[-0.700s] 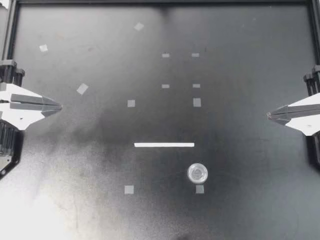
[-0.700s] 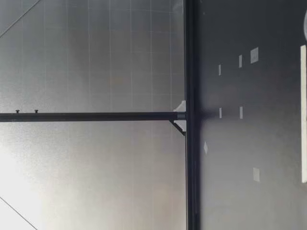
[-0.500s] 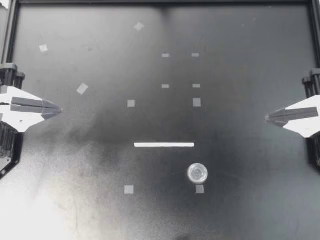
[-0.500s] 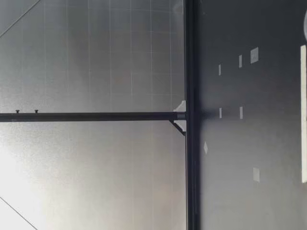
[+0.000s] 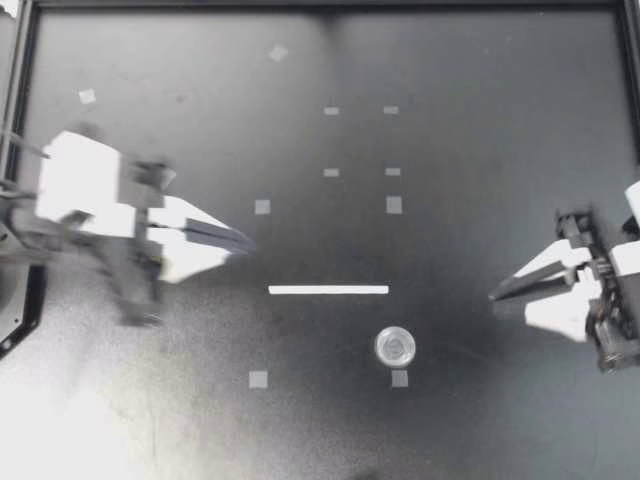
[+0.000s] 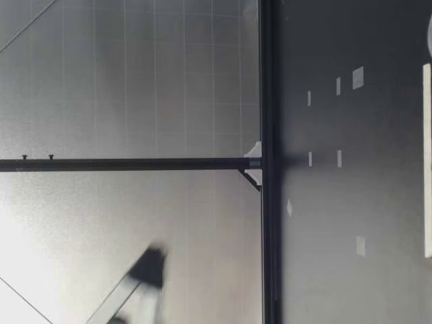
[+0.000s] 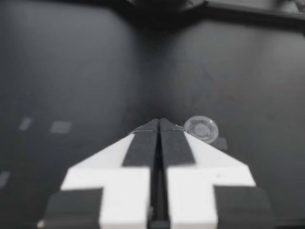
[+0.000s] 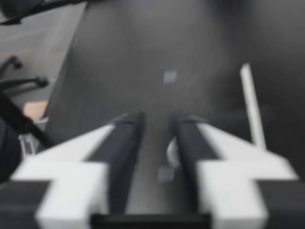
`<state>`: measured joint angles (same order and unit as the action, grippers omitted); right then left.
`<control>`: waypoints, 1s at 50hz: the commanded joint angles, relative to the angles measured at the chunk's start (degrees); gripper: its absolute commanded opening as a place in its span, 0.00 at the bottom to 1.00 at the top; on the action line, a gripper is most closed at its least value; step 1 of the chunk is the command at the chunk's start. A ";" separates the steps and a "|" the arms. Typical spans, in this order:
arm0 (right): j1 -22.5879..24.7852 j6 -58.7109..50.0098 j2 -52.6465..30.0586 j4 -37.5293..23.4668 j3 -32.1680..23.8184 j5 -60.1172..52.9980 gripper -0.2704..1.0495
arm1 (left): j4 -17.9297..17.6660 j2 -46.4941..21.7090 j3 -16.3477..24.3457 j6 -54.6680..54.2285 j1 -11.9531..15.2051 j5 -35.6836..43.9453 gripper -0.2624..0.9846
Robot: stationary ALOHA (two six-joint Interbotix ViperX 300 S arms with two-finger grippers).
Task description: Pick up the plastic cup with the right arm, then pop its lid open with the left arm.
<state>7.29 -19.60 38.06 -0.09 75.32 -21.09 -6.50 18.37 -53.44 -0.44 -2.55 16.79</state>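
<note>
White strip (image 5: 328, 290) and scattered grey tape squares (image 5: 262, 207) on the black table (image 5: 480, 120).

We can read no text, number, brand or sign in any view. The small pale tape squares (image 5: 262, 207) and the long white strip (image 5: 328, 290) on the matte black table (image 5: 480, 150) are blank. The small clear round plastic cap (image 5: 395, 346) shows no marking we can make out.
</note>
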 commanded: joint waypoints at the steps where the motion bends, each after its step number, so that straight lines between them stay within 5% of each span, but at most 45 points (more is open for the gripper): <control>1: 0.88 -1.67 -2.81 -0.09 0.09 -1.85 0.62 | 0.09 -6.50 4.39 0.18 -1.76 1.93 0.18; 14: 2.55 -5.71 -16.44 -0.09 -0.44 -5.10 0.66 | 0.26 -22.50 12.57 0.26 -4.57 2.11 0.18; 34: 3.25 -6.06 -38.41 1.41 -5.10 -19.51 0.66 | 0.97 -28.21 17.14 0.62 -5.27 3.52 0.18; 50: 3.25 -5.71 -44.65 1.76 -8.09 -22.32 0.66 | 1.14 -32.96 19.51 0.18 -6.50 5.71 0.18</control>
<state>10.20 -25.40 -6.42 1.58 68.38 -42.36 -5.45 -14.94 -35.33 -0.18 -8.79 21.62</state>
